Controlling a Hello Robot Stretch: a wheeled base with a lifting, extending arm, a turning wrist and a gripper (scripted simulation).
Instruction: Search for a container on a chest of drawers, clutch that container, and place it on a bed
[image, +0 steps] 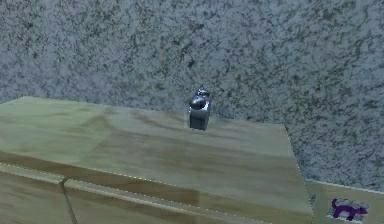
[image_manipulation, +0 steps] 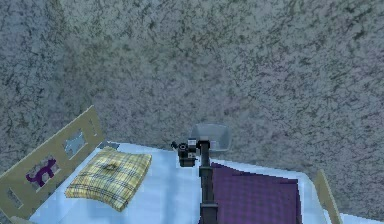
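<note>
A wooden chest of drawers (image: 140, 155) stands against a speckled wall, and a small dark grey object (image: 200, 110) stands on its top near the back edge. In the arm side view lies a bed (image_manipulation: 170, 198) with a pale blue sheet. My arm rises over it, and the gripper (image_manipulation: 186, 153) is above the bed's far edge. A pale grey boxy thing (image_manipulation: 211, 134) shows just beyond the arm's end, against the wall. I cannot tell whether the gripper holds it.
On the bed lie a yellow plaid pillow (image_manipulation: 108, 178) and a purple blanket (image_manipulation: 252, 196). A wooden headboard (image_manipulation: 55, 155) with a purple cat mark shows again as the headboard (image: 345, 205) beside the chest. Speckled grey walls close both views.
</note>
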